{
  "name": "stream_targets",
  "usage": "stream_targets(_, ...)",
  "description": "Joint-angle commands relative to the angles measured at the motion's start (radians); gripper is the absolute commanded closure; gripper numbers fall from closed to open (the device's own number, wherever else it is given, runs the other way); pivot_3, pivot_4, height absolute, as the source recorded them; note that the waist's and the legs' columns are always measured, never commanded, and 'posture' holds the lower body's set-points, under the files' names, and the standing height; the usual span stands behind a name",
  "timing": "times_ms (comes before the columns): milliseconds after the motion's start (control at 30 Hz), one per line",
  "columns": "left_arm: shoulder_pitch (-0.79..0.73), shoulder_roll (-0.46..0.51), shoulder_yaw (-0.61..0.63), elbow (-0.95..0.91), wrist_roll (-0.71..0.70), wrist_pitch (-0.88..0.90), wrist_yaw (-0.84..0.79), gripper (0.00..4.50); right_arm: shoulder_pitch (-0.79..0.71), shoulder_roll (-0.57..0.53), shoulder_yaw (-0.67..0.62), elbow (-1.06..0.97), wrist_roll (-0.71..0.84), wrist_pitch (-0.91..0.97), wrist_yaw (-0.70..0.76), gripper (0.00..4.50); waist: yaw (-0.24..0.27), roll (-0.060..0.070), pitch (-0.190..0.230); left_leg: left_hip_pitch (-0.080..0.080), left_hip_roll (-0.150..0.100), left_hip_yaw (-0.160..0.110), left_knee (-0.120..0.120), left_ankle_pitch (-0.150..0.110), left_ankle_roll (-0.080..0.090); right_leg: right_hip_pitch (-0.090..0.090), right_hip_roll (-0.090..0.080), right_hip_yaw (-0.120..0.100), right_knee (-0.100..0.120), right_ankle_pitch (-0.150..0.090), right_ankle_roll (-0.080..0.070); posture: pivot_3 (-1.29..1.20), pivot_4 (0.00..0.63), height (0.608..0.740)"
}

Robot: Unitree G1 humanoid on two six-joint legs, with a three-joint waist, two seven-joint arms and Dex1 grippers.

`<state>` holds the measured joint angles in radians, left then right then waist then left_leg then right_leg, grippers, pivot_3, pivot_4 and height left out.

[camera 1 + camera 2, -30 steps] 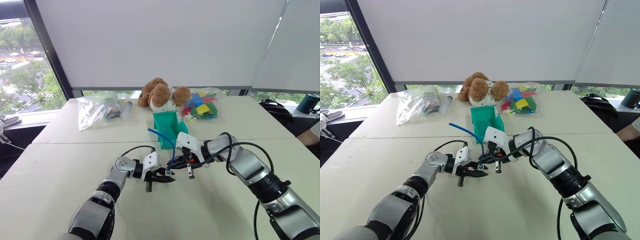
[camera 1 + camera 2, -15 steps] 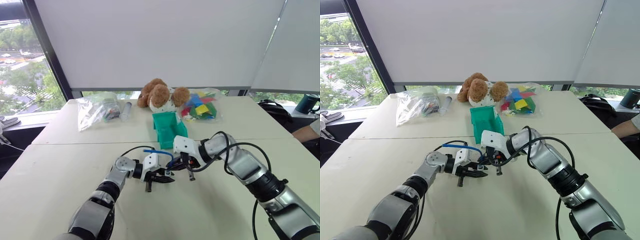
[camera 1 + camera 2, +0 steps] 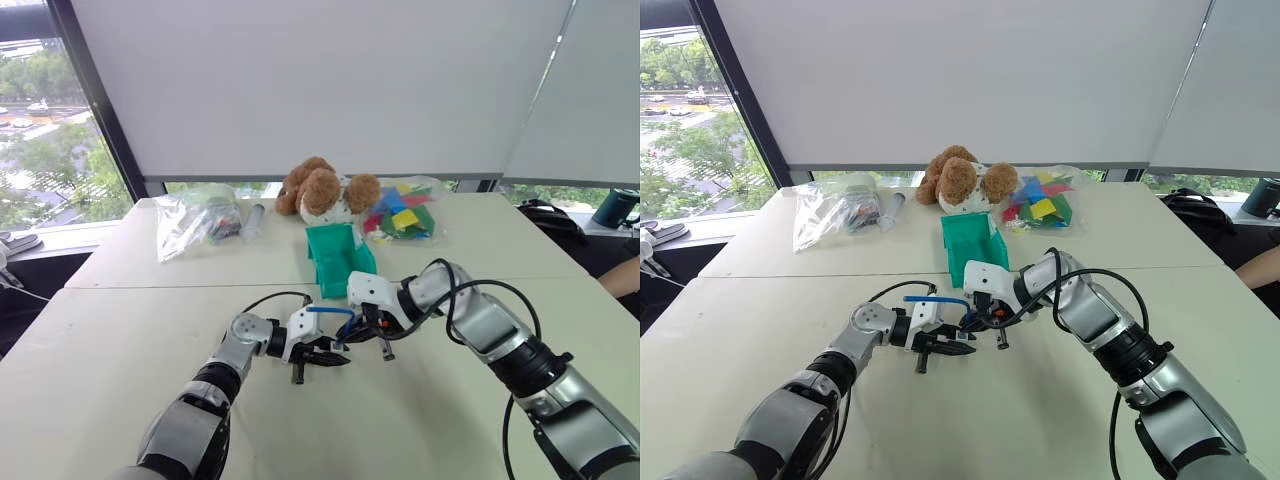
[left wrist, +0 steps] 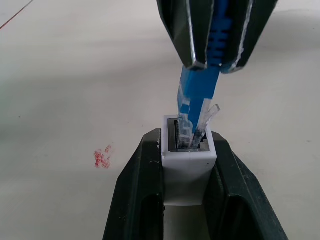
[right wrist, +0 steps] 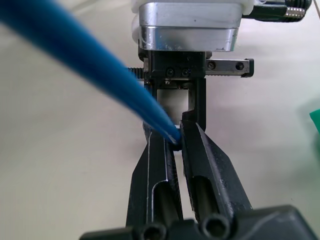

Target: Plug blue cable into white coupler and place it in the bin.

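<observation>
While L gripper (image 4: 187, 200) clamps white coupler (image 4: 188, 167) mid-tabletop, R gripper (image 4: 215, 65) pinches blue cable (image 4: 200, 92), clear plug tip in coupler's socket; bin (image 3: 340, 258) sits toward tabletop's far edge.

In the left wrist view the white coupler (image 4: 188, 172) sits clamped between the left gripper's (image 4: 189, 200) jaws, so its side faces are hidden but its lower end shows between the jaws. The blue cable's (image 4: 200, 92) clear plug enters the coupler's socket, but how deep it sits cannot be told (the socket's inside is dark). In the right wrist view the cable (image 5: 85, 65) is a blur cut off at the corner. From the head views the coupler is small but can be made out.
</observation>
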<state>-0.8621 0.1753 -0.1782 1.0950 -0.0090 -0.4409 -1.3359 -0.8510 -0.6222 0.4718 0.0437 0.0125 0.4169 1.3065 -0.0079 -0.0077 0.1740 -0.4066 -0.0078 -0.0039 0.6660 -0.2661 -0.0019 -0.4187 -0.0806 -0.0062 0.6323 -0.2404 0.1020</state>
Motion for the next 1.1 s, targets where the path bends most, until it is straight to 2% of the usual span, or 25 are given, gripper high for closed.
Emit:
stream_targets(33,0.011,-0.004,-0.006,0.010,0.013,0.004,-0.002,4.09,0.001,0.034,0.060,0.056,-0.037,-0.012,0.021,4.50,-0.001,0.000,0.000,0.000,0.000,0.000,0.000,0.000,0.000,0.000,0.000,0.000,0.000,0.000,0.000,0.00,0.150,0.740)
stream_targets(200,0.017,-0.002,-0.006,0.003,0.012,0.005,-0.001,4.09,0.006,0.090,0.095,0.135,-0.070,-0.041,0.031,4.50,-0.005,-0.001,-0.001,0.003,0.000,0.000,0.000,0.000,0.000,0.003,0.001,0.000,0.000,0.000,0.000,0.00,0.150,0.740)
stream_targets(333,0.025,0.000,-0.006,-0.006,0.009,0.009,0.005,4.09,0.051,0.111,0.135,0.198,-0.106,-0.067,0.053,4.50,-0.009,-0.003,-0.005,0.016,0.002,0.000,-0.004,-0.001,0.001,0.015,0.001,0.000,-0.002,0.000,0.000,0.00,0.150,0.740)
stream_targets(667,0.049,0.010,0.011,-0.050,-0.019,0.038,-0.001,4.09,0.149,0.162,0.168,0.346,-0.168,-0.119,0.027,4.50,-0.013,-0.009,-0.038,0.020,0.004,0.000,-0.006,-0.003,0.004,0.016,0.002,0.000,-0.002,-0.002,-0.003,0.00,0.150,0.740)
stream_targets(800,0.065,0.015,0.007,-0.071,-0.021,0.044,-0.016,4.09,0.149,0.182,0.174,0.423,-0.195,-0.158,-0.001,4.50,-0.020,-0.013,-0.045,0.038,0.005,0.002,-0.019,-0.003,0.004,0.028,0.002,0.000,-0.005,-0.007,-0.010,0.00,0.150,0.740)
stream_targets(1000,0.064,0.020,0.012,-0.084,-0.027,0.055,-0.013,4.09,0.163,0.194,0.189,0.462,-0.220,-0.195,-0.011,4.50,-0.032,-0.009,-0.052,0.041,0.008,-0.001,-0.021,-0.004,0.005,0.029,0.004,-0.002,-0.002,-0.009,-0.012,0.00,0.150,0.740)
stream_targets(1100,0.065,0.040,0.004,-0.082,-0.011,0.051,-0.008,4.09,0.168,0.206,0.141,0.415,-0.160,-0.134,0.005,4.50,-0.034,-0.009,-0.053,0.043,0.008,-0.001,-0.022,-0.004,0.005,0.030,0.004,-0.002,-0.002,-0.010,-0.013,0.00,0.150,0.740)
